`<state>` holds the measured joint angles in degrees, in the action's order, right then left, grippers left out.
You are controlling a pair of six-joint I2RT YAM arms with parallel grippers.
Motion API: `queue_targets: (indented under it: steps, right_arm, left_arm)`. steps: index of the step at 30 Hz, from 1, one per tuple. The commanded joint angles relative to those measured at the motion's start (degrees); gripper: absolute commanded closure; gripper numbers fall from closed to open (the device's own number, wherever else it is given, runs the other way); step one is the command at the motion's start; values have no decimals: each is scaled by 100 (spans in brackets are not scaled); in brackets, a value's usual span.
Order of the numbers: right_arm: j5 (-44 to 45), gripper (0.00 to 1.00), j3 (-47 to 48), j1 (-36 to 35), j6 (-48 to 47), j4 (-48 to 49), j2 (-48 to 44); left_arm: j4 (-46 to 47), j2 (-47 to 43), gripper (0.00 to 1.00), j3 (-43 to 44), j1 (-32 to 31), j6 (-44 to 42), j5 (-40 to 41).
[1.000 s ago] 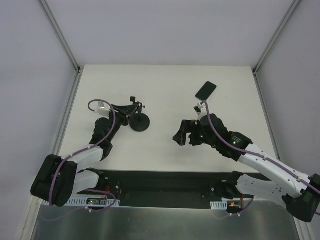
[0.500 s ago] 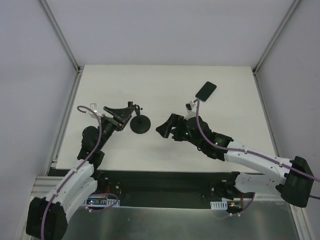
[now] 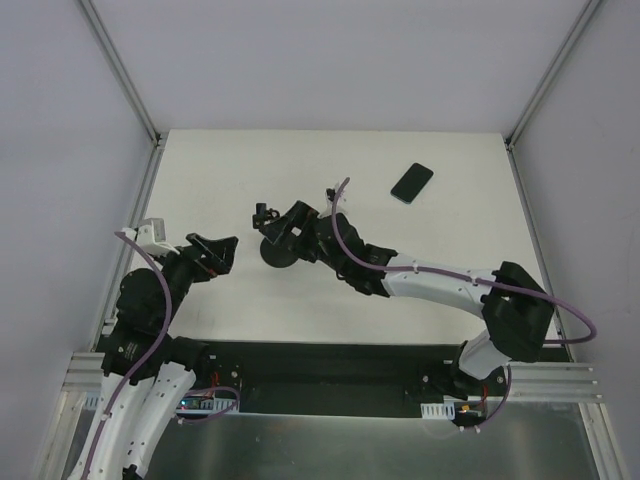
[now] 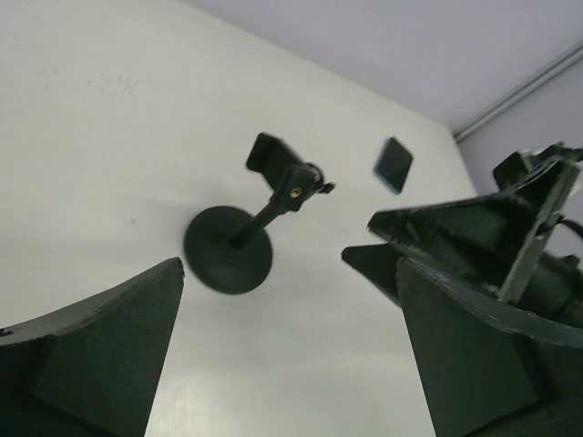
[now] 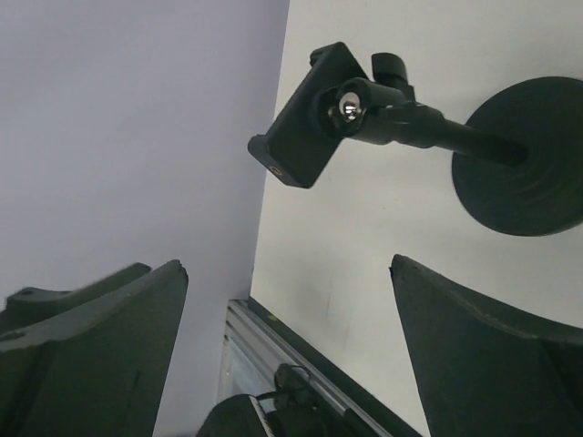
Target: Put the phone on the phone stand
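The phone (image 3: pixel 411 182) lies flat at the table's far right, also seen small in the left wrist view (image 4: pixel 394 165). The phone stand (image 3: pixel 276 254) stands mid-table on its disc base (image 4: pixel 228 248), stem leaning, clamp head (image 5: pixel 305 118) empty. My right gripper (image 3: pixel 287 228) hovers open right at the stand, which lies ahead of its fingers (image 5: pixel 290 264), not between them. My left gripper (image 3: pixel 212 250) is open and empty to the stand's left, facing it (image 4: pixel 290 264) from a short way off.
White table with grey enclosure walls and a metal frame rail along the left edge (image 3: pixel 135 235). The right arm (image 3: pixel 440 285) stretches across the table's near middle. The dark base plate (image 3: pixel 330 365) runs along the near edge.
My left gripper opened, let go of the stand and drew back left and toward the near edge. My right arm swung left from beside the phone over to the stand.
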<state>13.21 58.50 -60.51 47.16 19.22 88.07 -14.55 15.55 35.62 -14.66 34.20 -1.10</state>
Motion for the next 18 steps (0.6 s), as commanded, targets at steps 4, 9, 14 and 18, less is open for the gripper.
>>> queue_targets:
  steps: [4,9,14,18]
  right_arm:
    - [639,4,618,-136,2130,688,860]
    - [490,4,1171,-128,2605,706,1422]
    - [594,1,1199,-128,2843,1022,1590]
    - [639,4,1322,-93,2956,776,1625]
  left_arm:
    - [-1146,-333,3,551,-187,-1239,690]
    - [-1366,-701,4,780,-266,-1538,883]
    - [-1639,-878,5,894,-319,-1697,998]
    - [-1674,-905,4,807,-345,-1618,954]
